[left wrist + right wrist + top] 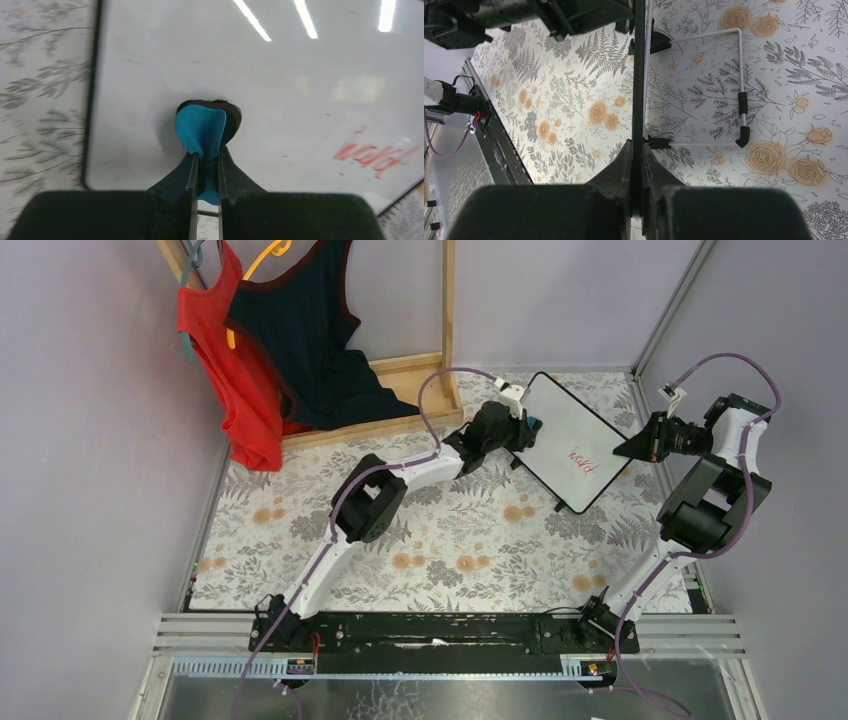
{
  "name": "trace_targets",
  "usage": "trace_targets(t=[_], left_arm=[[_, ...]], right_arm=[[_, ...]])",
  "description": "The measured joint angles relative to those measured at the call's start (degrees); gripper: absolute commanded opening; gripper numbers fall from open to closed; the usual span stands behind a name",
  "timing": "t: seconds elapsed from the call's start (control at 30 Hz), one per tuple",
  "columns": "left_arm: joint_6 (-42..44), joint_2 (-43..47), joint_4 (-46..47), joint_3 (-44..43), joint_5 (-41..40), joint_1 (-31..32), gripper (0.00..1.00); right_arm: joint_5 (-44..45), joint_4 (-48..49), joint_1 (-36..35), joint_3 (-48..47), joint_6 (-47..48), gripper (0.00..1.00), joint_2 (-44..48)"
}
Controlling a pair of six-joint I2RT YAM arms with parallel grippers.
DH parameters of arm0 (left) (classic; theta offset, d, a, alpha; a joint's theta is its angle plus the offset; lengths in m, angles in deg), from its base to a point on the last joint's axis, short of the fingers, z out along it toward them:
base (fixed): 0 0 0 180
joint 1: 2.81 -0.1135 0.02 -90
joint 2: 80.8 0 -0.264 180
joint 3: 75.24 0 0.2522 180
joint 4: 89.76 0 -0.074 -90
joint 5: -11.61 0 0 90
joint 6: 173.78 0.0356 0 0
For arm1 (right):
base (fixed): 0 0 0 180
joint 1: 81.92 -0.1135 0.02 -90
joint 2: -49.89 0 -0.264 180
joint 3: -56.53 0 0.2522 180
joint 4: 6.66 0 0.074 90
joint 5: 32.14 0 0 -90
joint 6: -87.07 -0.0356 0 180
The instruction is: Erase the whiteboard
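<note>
The whiteboard (572,440) stands tilted at the back right of the table, white with a thin black frame and red writing (582,460) near its lower right. My right gripper (628,448) is shut on the board's right edge (638,75), seen edge-on in the right wrist view. My left gripper (527,430) is shut on a small blue eraser (202,132), whose dark pad presses on the board's face (280,85) at its upper left. The red writing (377,153) lies to the right of the eraser, apart from it.
A wooden rack (445,330) with a red garment (235,370) and a dark garment (315,340) stands at the back left. The board's wire stand (741,90) rests on the floral tablecloth (440,540). Metal rails (450,635) run along the near edge.
</note>
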Motion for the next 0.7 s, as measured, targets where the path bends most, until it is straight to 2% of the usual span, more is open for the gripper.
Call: trace_targets(t=[0.33, 0.7], left_arm=[[-0.5, -0.3, -2.6, -0.1, 0.2, -7.3, 0.00], [-0.1, -1.1, -3.4, -4.0, -0.1, -1.9, 0.00]], right_arm=[[-0.1, -0.1, -0.3, 0.0, 0.4, 0.00, 0.0], [0.0, -0.3, -0.3, 0.0, 0.2, 0.00, 0.0]])
